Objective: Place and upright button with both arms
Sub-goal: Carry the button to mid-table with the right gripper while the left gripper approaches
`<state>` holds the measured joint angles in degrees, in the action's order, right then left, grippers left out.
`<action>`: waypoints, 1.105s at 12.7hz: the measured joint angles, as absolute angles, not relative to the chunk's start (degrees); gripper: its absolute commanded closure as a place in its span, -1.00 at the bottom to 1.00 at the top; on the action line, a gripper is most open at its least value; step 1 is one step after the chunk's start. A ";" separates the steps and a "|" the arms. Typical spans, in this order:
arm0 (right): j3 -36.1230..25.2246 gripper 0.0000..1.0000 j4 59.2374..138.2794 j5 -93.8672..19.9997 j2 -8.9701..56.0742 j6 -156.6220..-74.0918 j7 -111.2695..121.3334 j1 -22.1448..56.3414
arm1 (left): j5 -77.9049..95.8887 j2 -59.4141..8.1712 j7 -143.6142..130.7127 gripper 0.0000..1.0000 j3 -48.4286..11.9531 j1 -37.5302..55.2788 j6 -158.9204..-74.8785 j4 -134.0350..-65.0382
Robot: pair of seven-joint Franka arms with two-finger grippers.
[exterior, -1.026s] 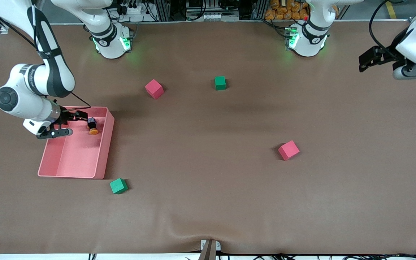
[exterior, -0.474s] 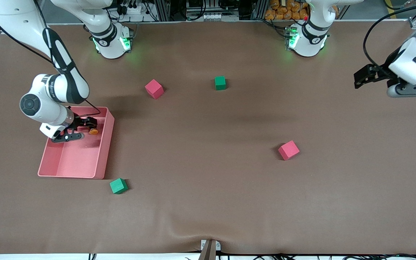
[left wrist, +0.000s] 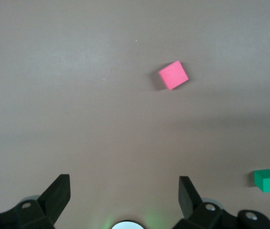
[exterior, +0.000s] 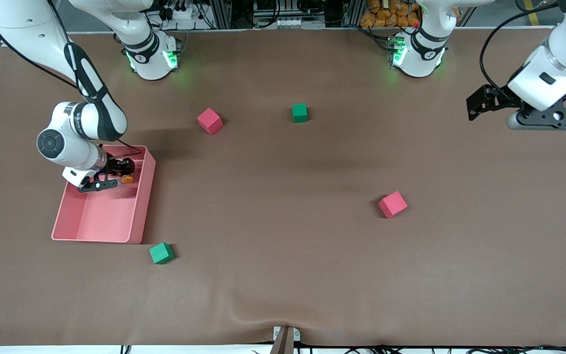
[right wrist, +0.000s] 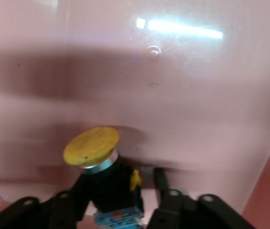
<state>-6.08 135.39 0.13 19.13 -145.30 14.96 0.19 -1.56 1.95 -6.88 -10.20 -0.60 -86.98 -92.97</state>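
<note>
The button (exterior: 126, 173) lies tilted on its side in the pink tray (exterior: 141, 216), orange cap toward the front camera. In the right wrist view its black body and orange cap (right wrist: 91, 146) sit between my fingers. My right gripper (exterior: 120, 170) is down in the tray, open, its fingers (right wrist: 161, 181) on either side of the button's body, one finger touching and the other a small gap away. My left gripper (exterior: 477, 104) is open and empty in the air over the left arm's end of the table; its fingers (left wrist: 190, 193) show over bare table.
Two red cubes (exterior: 210, 121) (exterior: 392, 204) and two green cubes (exterior: 299, 112) (exterior: 161, 253) lie on the brown table. The left wrist view shows a red cube (left wrist: 173, 75) and a green cube (left wrist: 266, 180). The tray's walls stand close around the right gripper.
My right gripper has come down onto the button, its fingers now around the body; the button has stayed put. My left arm has drifted toward the table's middle.
</note>
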 measured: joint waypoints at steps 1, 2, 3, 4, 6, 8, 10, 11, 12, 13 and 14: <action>-6.31 0.99 135.38 0.13 18.94 -145.30 14.95 0.04 | -1.56 1.32 -6.87 -1.00 -9.98 -0.96 -87.89 -92.97; -6.31 1.00 135.39 0.13 18.87 -145.31 14.95 -0.08 | -1.56 0.81 -6.87 -1.00 -9.94 -1.24 -88.28 -92.97; -6.31 1.00 135.37 0.13 18.78 -145.31 14.95 -0.10 | -1.56 0.46 -6.87 -1.00 -9.94 -1.40 -88.35 -92.99; -6.31 1.00 135.27 0.13 18.41 -145.28 14.95 -0.11 | -1.56 0.32 -6.87 -1.00 -9.98 -1.42 -88.35 -93.05; -6.29 1.00 134.64 0.13 16.36 -144.49 15.16 -0.10 | -1.56 0.33 -6.86 -1.00 -10.59 -1.31 -88.35 -93.10; -6.19 1.00 133.40 0.13 12.48 -141.53 15.45 0.02 | -1.56 0.32 -6.87 -1.00 -11.43 -1.11 -88.34 -93.20; -5.93 1.00 131.14 0.14 8.29 -134.32 15.50 0.91 | -1.56 0.32 -6.88 -1.00 -11.58 -1.13 -87.74 -93.32; -5.86 1.00 129.13 0.13 6.53 -128.68 15.45 1.66 | -1.56 0.35 -6.88 -1.00 -11.57 -1.25 -87.47 -93.31; -5.69 1.00 127.00 0.08 5.16 -123.51 15.01 2.54 | -1.56 0.39 -6.88 -1.00 -11.54 -1.37 -87.43 -93.31; -5.50 1.00 125.18 0.04 4.09 -119.61 13.34 3.97 | -1.56 0.45 -6.88 -1.00 -11.53 -1.41 -87.43 -93.30; -5.24 1.00 123.72 -0.03 3.29 -116.95 10.32 6.11 | -1.56 0.49 -6.88 -1.00 -11.55 -1.38 -87.42 -93.30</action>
<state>-5.24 123.72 -0.03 3.29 -116.95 10.32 6.11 -1.56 0.49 -6.88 -11.55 -1.38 -87.42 -93.30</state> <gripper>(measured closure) 0.573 0.000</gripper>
